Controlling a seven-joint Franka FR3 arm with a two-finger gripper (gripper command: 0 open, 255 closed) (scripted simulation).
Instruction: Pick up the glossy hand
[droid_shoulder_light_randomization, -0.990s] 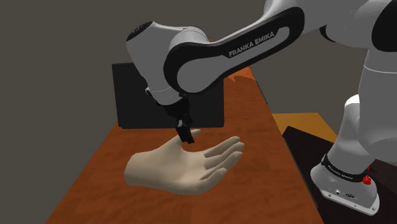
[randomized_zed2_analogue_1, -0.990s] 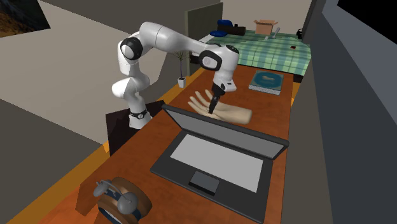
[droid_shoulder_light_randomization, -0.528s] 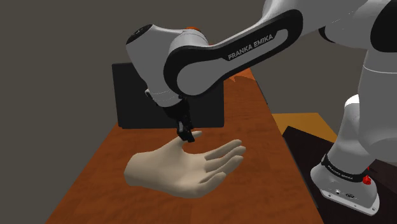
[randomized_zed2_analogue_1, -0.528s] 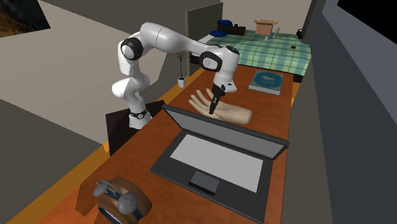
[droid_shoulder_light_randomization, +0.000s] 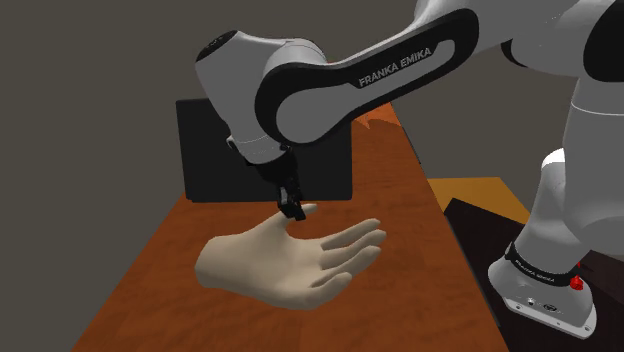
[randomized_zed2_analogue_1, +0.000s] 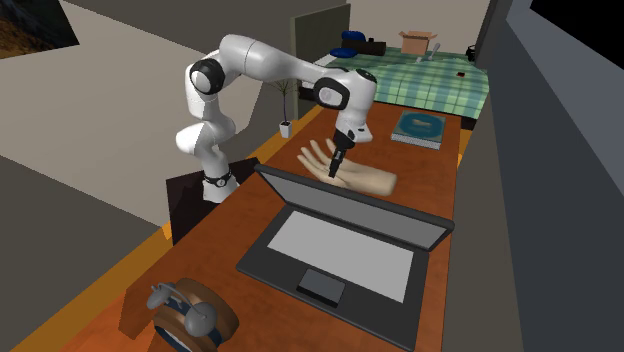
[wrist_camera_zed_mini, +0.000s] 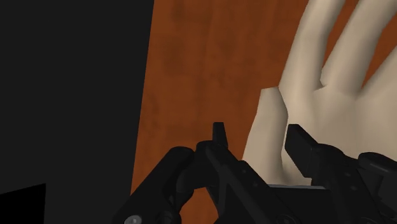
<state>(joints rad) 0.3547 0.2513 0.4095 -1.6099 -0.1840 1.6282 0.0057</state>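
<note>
1. Lying palm up on the wooden table (droid_shoulder_light_randomization: 395, 170), the pale beige hand (droid_shoulder_light_randomization: 285, 268) rests just behind the raised lid of the laptop (randomized_zed2_analogue_1: 340, 250), on the side away from the keyboard. It stretches along the back of that lid.
2. The black gripper (droid_shoulder_light_randomization: 292, 208) reaches down from the white arm (droid_shoulder_light_randomization: 340, 85) to the hand's thumb (droid_shoulder_light_randomization: 306, 210), which is on the edge of the hand nearest the laptop's lid.
3. From the wrist camera, the gripper's two fingers (wrist_camera_zed_mini: 219, 135) stand apart with the thumb between them. The finger on the laptop's side has a strip of bare table between it and the thumb. The other finger sits right against the thumb on the palm side, and actual contact cannot be made out. The jaws are spread and have not clamped onto the thumb.
4. A flat blue-grey book (randomized_zed2_analogue_1: 420, 125) lies on the same table, farther from the laptop than the hand.
5. A round brown object (randomized_zed2_analogue_1: 190, 312) with a grey piece on top sits on the laptop's keyboard side, well apart from the hand.
</note>
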